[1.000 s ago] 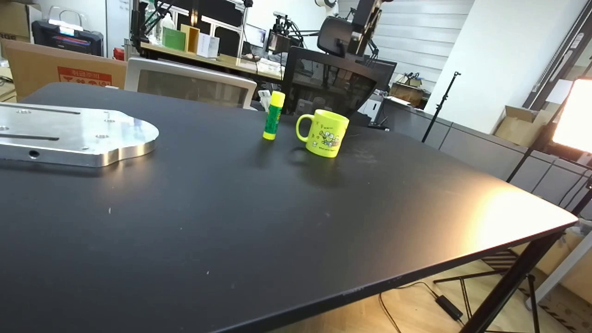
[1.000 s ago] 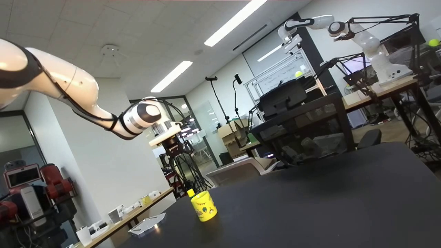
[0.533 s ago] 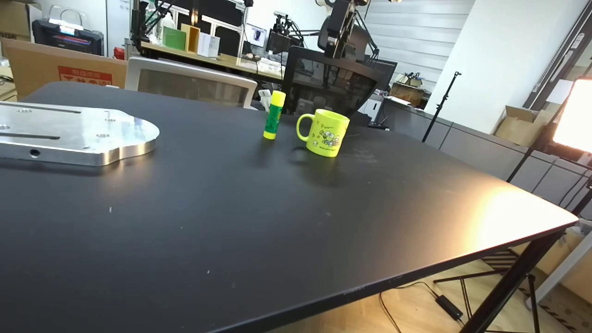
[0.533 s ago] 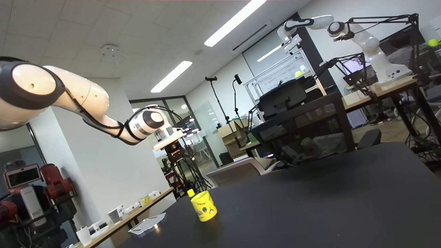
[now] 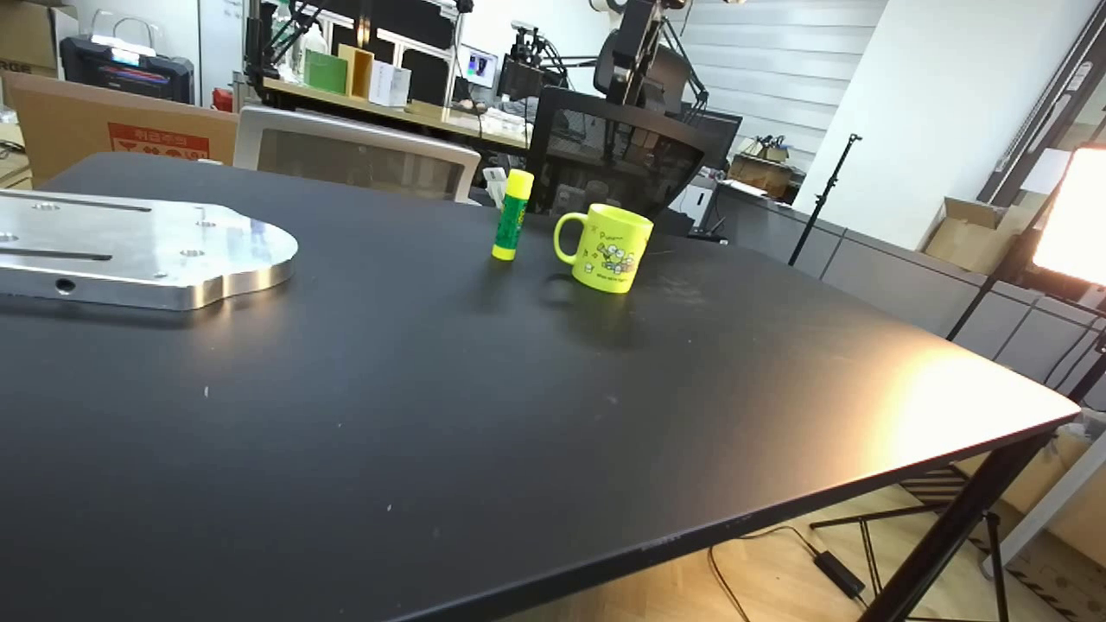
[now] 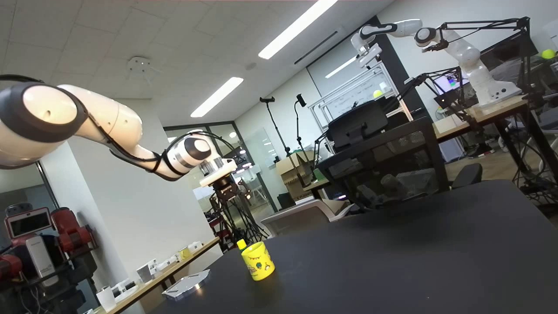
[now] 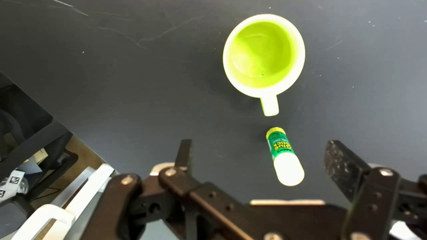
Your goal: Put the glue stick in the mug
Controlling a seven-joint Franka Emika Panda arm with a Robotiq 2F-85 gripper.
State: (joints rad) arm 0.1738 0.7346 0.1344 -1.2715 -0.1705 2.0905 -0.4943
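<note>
The glue stick (image 5: 510, 216), green with a yellow cap, stands upright on the dark table beside the handle of the yellow-green mug (image 5: 605, 250), not touching it. In an exterior view the mug (image 6: 258, 261) partly hides the glue stick, and only the top of the glue stick (image 6: 241, 244) shows. My gripper (image 6: 233, 196) hangs pointing down well above the table. In the wrist view my gripper (image 7: 259, 143) is open and empty. The glue stick (image 7: 280, 150) appears below and between the fingers, nearer the right one. The mug (image 7: 262, 56) is upright and empty, ahead of the fingers.
A thick silver metal plate (image 5: 147, 250) lies on the dark table (image 5: 432, 415), on the glue stick's side away from the mug. A mesh-back chair (image 5: 613, 147) and a white-framed chair (image 5: 354, 155) stand at the table's far edge.
My open gripper has moved left in an exterior view, mostly in the first half second, with only slight motion since. The glue stick and mug have not moved.
</note>
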